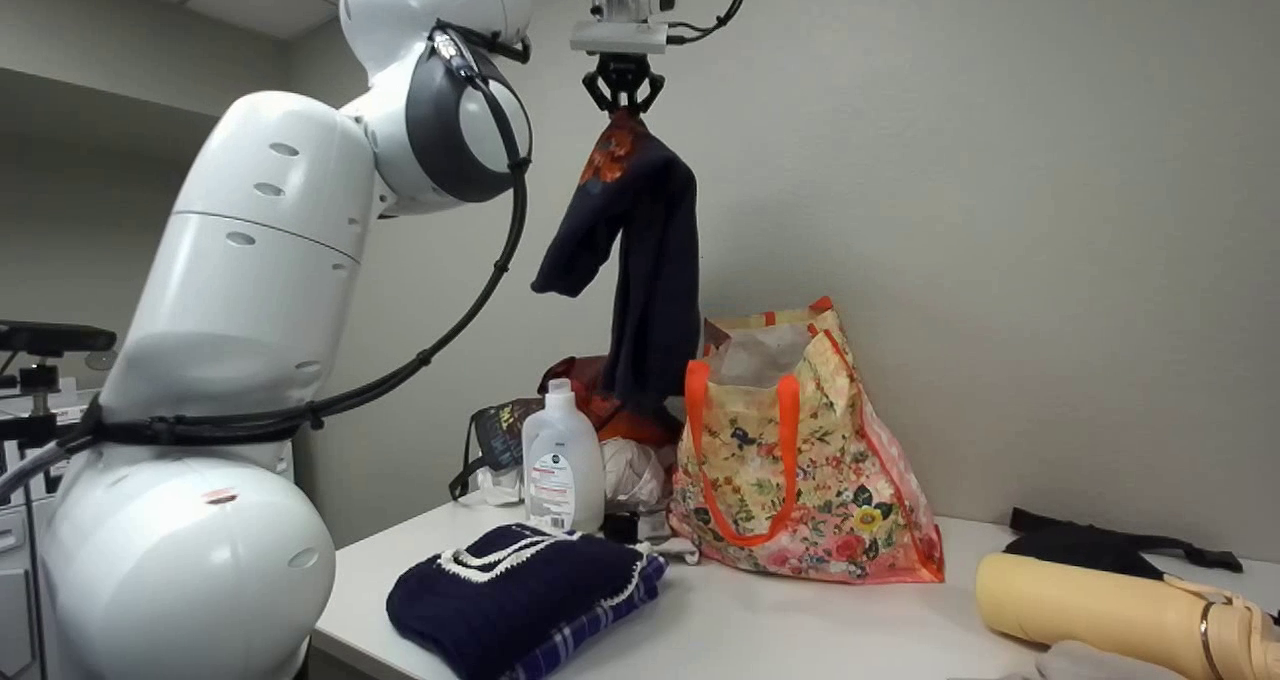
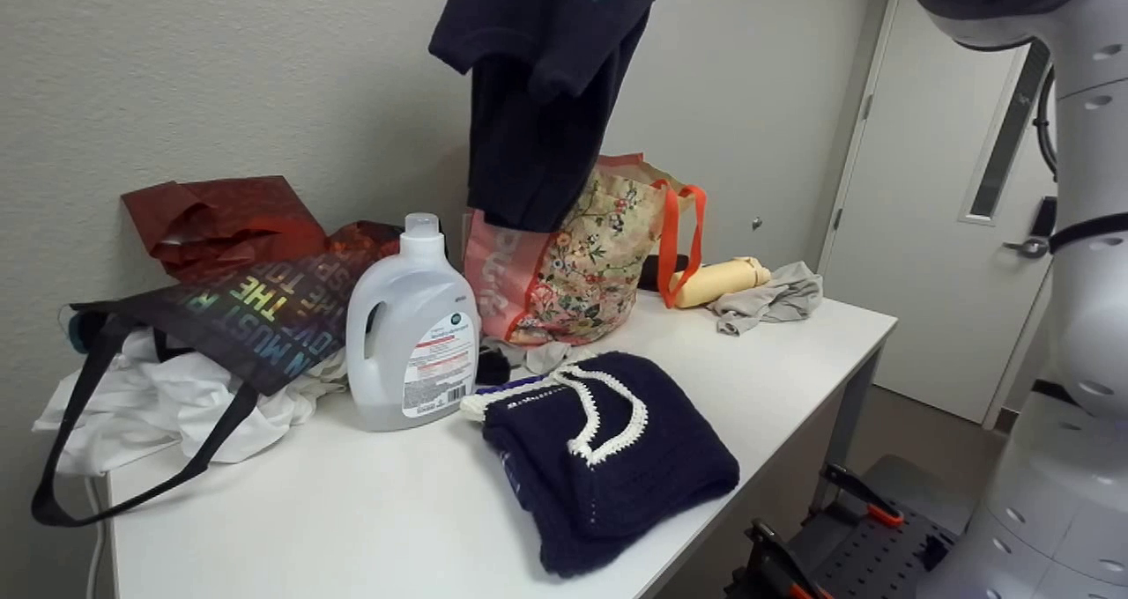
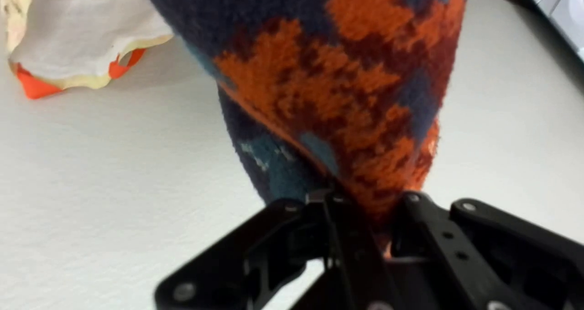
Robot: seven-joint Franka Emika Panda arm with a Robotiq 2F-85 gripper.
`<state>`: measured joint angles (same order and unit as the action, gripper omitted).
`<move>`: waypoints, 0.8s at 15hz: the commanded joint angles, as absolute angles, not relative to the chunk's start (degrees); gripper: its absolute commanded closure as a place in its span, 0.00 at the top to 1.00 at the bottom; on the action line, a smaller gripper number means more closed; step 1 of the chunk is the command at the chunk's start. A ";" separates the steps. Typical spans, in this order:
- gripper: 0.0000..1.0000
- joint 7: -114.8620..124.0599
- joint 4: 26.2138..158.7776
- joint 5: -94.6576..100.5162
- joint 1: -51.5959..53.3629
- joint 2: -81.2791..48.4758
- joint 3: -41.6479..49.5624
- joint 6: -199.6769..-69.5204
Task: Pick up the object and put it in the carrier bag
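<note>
1. A pale wall (image 1: 1050, 210) is rising behind the white table (image 1: 760, 620).
2. In an exterior view the gripper (image 1: 623, 108) is pointing down toward six o'clock and is pinching the dark navy garment (image 1: 655, 250) at a rust-red and orange part.
3. In the wrist view the fingers (image 3: 440, 230) are standing nearly together, a gathered fold of that orange cloth filling the narrow gap between them.
4. In an exterior view the garment is hanging limp at six o'clock from the gripper, above the table, a shorter part drooping toward seven.
5. The carrier bag (image 1: 820, 470) is standing on the table at five o'clock from the gripper there, its mouth gaping. The garment is hanging outside it; whether the lower end is touching the bag, I cannot tell.
6. From the bag in that view, a whitish bottle (image 1: 565, 455) is standing at nine o'clock, a folded navy cloth (image 1: 540, 595) is lying at eight and a tan cylinder (image 1: 1090, 605) at four.
</note>
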<state>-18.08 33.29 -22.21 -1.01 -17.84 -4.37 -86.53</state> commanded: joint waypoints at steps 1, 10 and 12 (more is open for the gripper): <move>0.08 -13.57 26.80 -18.71 -0.16 -19.08 -3.15 -91.77; 0.09 -9.35 23.08 -10.18 -2.25 -17.85 -0.37 -100.58; 0.09 -9.35 23.49 -9.48 -2.34 -17.54 0.58 -101.07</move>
